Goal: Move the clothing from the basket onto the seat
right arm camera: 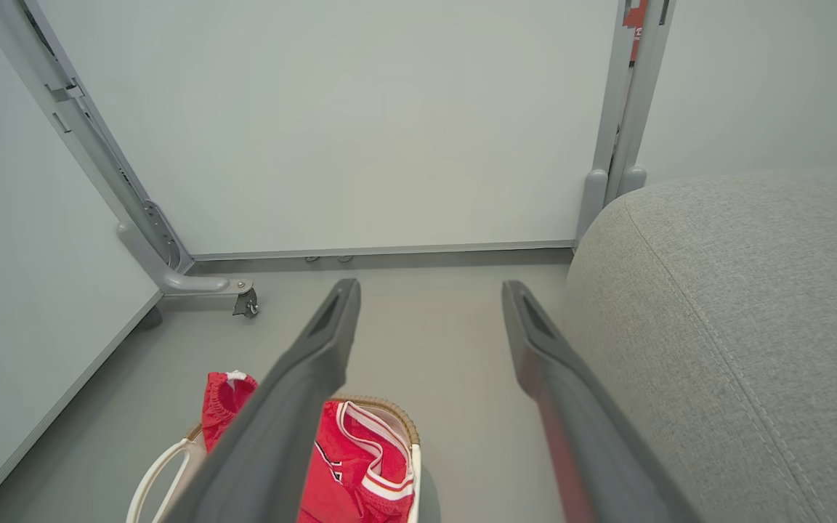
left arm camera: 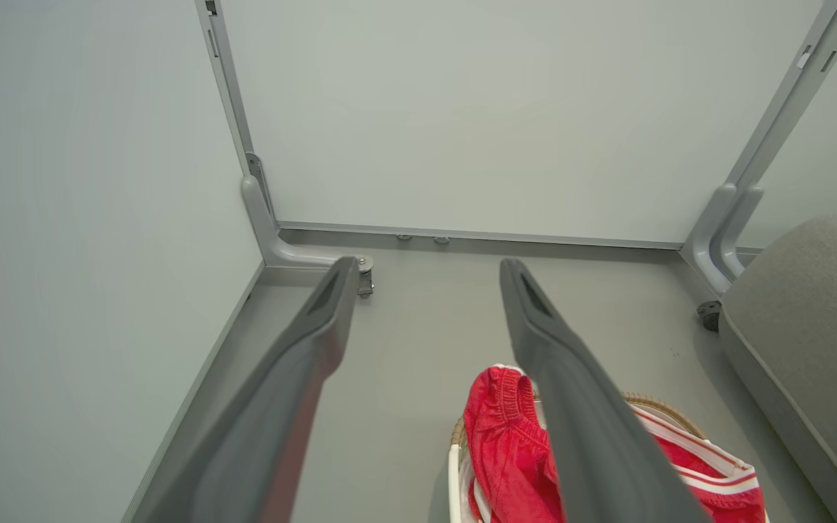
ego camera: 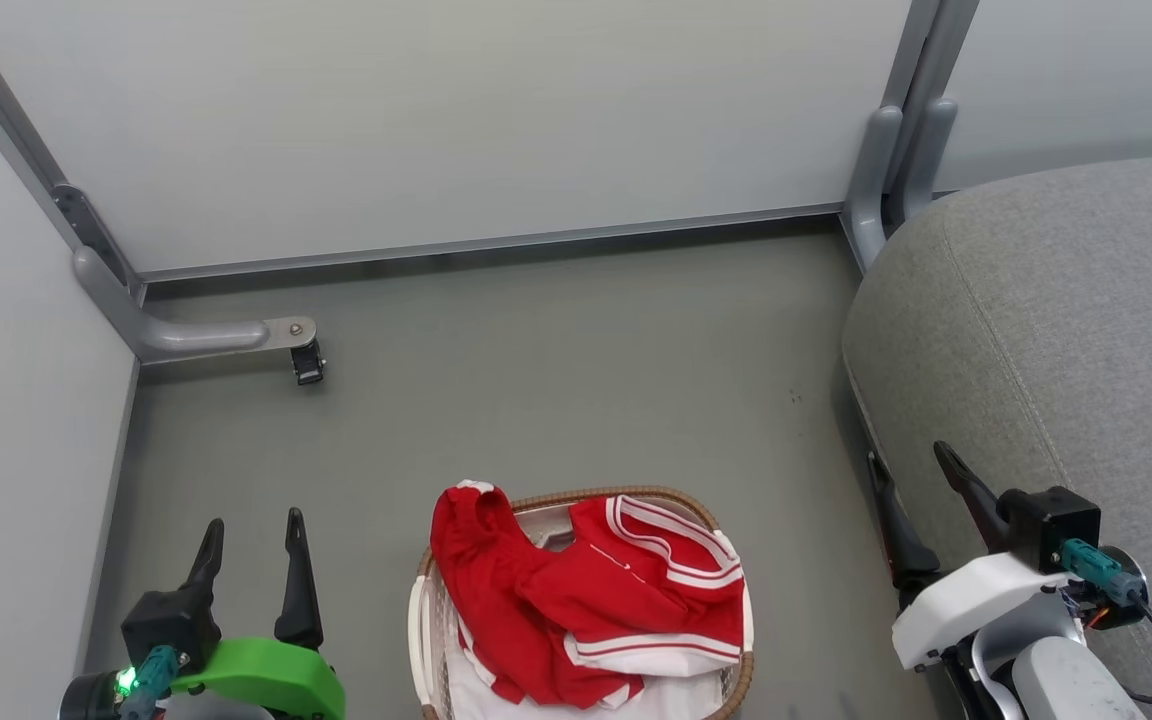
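Soft bright-red sports garments (ego camera: pixel 586 600) with white stripe trim lie heaped in a small white perforated plastic basket (ego camera: pixel 546 498) with a brown woven rim. One red piece hangs over its far-left edge. The basket stands on the smooth grey floor (ego camera: pixel 556 370), near centre. A large light-grey woven-fabric seat cushion (ego camera: pixel 1056 330) sits to the right. The left gripper (ego camera: pixel 255 520) hovers left of the basket and the right gripper (ego camera: pixel 908 453) hovers beside the seat cushion's left edge, each with its fingers spread apart.

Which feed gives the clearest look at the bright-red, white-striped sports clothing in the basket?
The head view: the bright-red clothing lies nearly whole, heaped in the white perforated basket. The wrist views catch just part of the clothing, cut by the bottom edge and crossed by a dark gripper finger.
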Available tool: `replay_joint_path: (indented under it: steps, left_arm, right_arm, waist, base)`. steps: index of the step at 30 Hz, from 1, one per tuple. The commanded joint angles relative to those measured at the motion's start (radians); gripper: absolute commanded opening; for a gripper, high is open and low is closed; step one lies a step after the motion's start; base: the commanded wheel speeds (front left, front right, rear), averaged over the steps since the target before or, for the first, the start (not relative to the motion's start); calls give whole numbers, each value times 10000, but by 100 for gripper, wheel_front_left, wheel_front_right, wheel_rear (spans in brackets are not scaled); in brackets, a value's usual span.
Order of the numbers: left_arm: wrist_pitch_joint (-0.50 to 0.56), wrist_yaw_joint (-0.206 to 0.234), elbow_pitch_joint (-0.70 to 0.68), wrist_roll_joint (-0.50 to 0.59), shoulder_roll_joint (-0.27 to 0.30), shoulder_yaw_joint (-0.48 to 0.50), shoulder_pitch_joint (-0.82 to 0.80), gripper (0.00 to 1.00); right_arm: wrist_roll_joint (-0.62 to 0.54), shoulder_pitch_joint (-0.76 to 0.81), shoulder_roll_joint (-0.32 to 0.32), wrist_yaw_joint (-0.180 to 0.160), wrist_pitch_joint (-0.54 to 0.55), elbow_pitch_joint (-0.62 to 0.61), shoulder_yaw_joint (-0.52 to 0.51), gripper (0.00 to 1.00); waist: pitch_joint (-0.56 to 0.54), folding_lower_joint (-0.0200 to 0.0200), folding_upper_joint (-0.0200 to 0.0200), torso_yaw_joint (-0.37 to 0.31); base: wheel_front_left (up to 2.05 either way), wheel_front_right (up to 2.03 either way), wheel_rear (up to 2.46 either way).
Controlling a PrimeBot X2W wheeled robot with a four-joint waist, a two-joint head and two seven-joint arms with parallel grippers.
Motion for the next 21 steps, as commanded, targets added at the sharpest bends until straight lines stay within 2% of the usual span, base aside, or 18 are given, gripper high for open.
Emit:
replay_joint_path:
  steps: [1,12,21]
  left_arm:
    - [-79,36,-91,275,6,-2,90,100]
    - [-286,48,-30,1067,-138,74,227,100]
    - [-464,-7,506,1479,-240,325,494,100]
  right_arm:
    - [-289,-138,-17,3,-95,-16,-19,100]
    - [-1147,-47,100,3,-317,128,-229,100]
    - [-1779,154,292,2,-468,1012,-726,100]
  waist:
    - [-1,0,0,5]
    - [-26,0,0,22]
    - [-38,0,0,0]
  base:
    - [0,0,0]
    - [0,0,0]
    - [0,0,0]
